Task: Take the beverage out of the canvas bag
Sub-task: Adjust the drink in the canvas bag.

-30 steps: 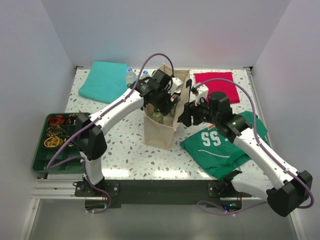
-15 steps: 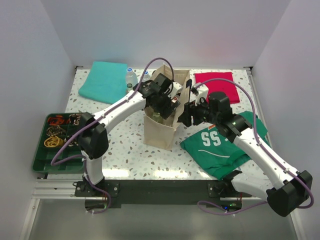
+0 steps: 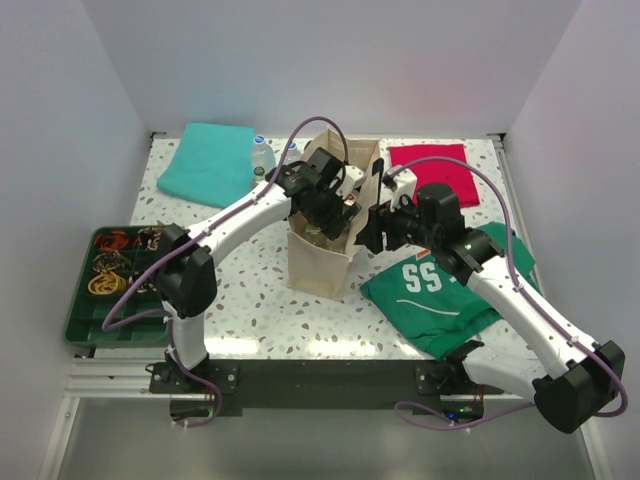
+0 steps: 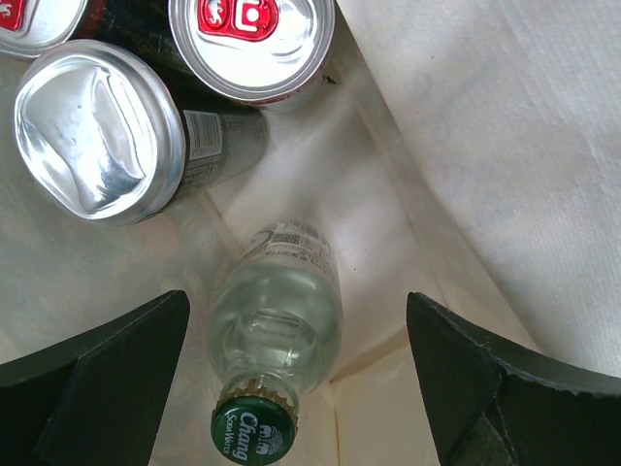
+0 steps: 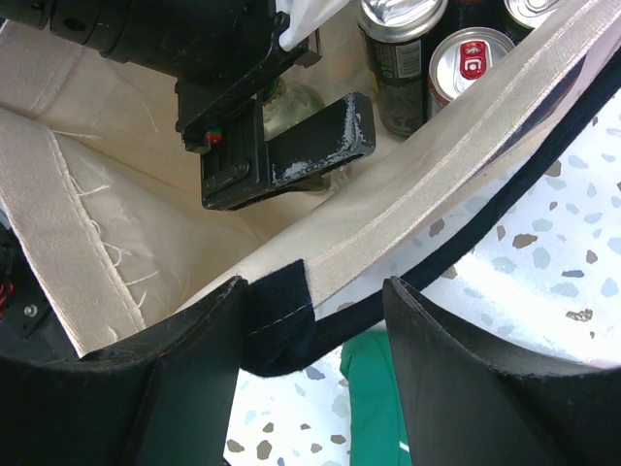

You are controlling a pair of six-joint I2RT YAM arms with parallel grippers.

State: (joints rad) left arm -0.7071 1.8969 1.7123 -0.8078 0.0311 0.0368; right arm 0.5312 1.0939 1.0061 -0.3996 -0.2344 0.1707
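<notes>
Beige canvas bag (image 3: 320, 265) stands upright mid-table, seen from above. Left wrist: the left gripper (image 4: 297, 303) hangs wide open inside it, fingers flanking a green-capped glass bottle (image 4: 277, 325), holding nothing; cans (image 4: 97, 131) stand beside. Right wrist: the right gripper (image 5: 312, 291) sits half open astride the bag's navy-strapped rim, not clamped.

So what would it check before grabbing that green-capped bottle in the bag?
1. Left gripper open: ok.
2. Glass bottle between its fingers: ok.
3. Cans clear of those fingers: ok.
4. Canvas bag mouth open, right gripper straddling the rim: ok.
5. Fingers low enough on the bottle: cannot tell.
</notes>
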